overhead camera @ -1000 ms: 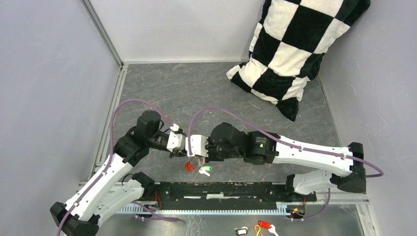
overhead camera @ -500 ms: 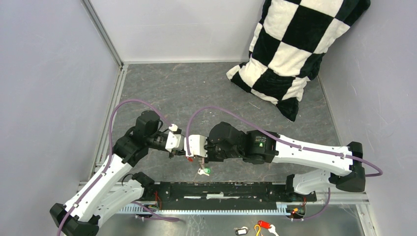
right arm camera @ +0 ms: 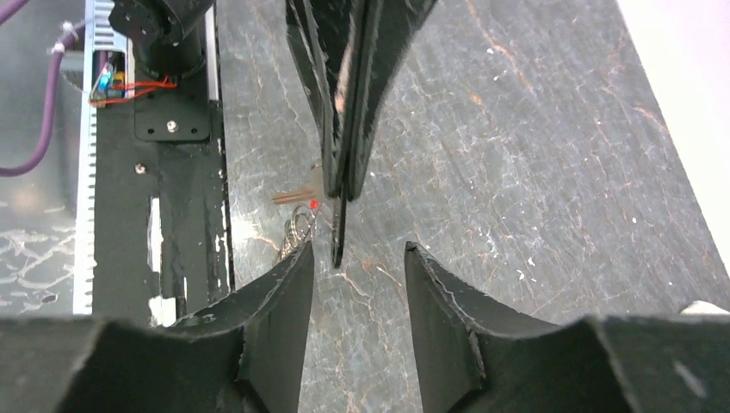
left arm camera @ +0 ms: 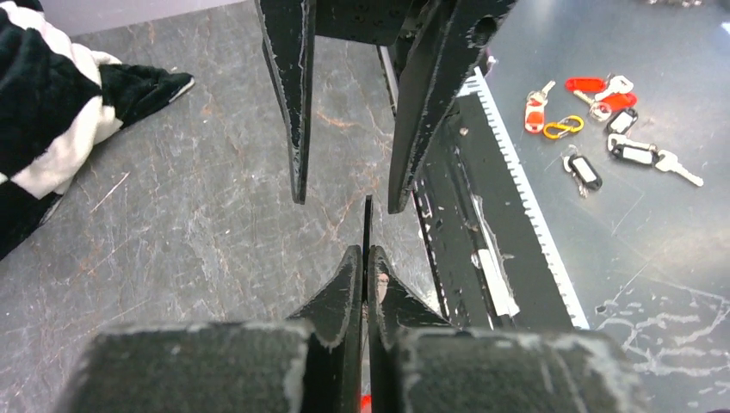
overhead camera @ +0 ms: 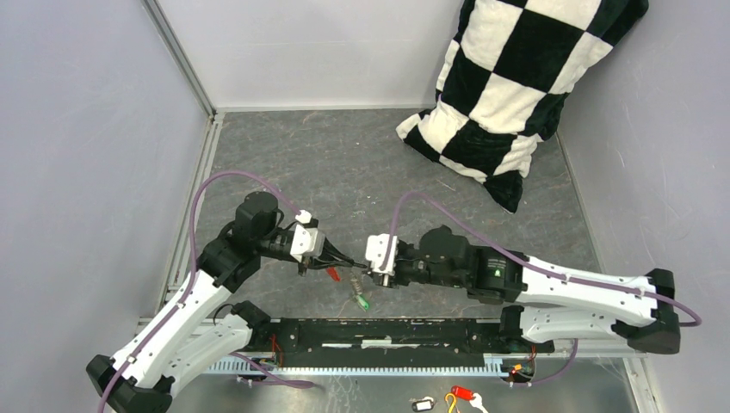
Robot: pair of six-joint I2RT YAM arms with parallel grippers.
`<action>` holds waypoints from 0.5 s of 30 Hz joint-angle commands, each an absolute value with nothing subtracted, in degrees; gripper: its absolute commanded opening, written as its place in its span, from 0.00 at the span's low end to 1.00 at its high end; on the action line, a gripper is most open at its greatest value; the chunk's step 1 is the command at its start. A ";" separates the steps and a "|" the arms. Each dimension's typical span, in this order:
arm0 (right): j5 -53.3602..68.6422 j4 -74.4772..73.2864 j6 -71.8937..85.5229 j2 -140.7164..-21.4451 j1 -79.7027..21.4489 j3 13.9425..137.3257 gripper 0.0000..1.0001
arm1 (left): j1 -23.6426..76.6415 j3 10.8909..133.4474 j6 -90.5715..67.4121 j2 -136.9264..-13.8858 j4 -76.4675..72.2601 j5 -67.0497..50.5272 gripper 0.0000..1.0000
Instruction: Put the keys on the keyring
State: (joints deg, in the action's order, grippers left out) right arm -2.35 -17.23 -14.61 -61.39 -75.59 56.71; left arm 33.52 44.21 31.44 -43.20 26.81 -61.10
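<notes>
1. the left gripper [left arm camera: 365,258] has its fingers pressed together on a thin dark strip [left arm camera: 368,225], probably the dark metal key seen edge-on.
2. the right gripper [right arm camera: 358,251] faces it with fingers spread, holding nothing.
3. the bunch hangs over the bench [overhead camera: 361,172] close to its near edge, left of the middle: the red key [overhead camera: 331,274] just below the left fingers, then the keyring [overhead camera: 353,288], and the green key [overhead camera: 362,303] lowest. whether the green key touches the bench cannot be told.
4. handling, as a judgement: all of it is light. the chain is limp and will swing, while the keys are stiff, thin and slippery. each is best pinched across its flat faces.
5. the strip's long axis runs along the near edge, with its tip toward the right gripper.
</notes>
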 commanded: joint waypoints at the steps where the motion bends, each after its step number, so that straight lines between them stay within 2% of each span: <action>1: 1.05 -2.87 -10.48 -55.10 -72.91 49.51 0.50 | 33.70 45.20 22.68 -42.37 18.91 -64.10 0.02; 8: 8.17 8.19 -5.76 -51.18 -68.66 42.48 0.51 | 33.74 45.44 19.62 -42.02 16.50 -64.69 0.02; 15: 15.53 17.39 -0.10 -50.55 -65.56 37.89 0.43 | 33.80 45.74 18.55 -41.58 15.07 -63.76 0.02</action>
State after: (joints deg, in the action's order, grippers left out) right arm 10.26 8.01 -4.47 -51.79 -66.81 39.51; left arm 33.52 44.21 21.71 -42.52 18.90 -62.15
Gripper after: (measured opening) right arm 0.459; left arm 0.042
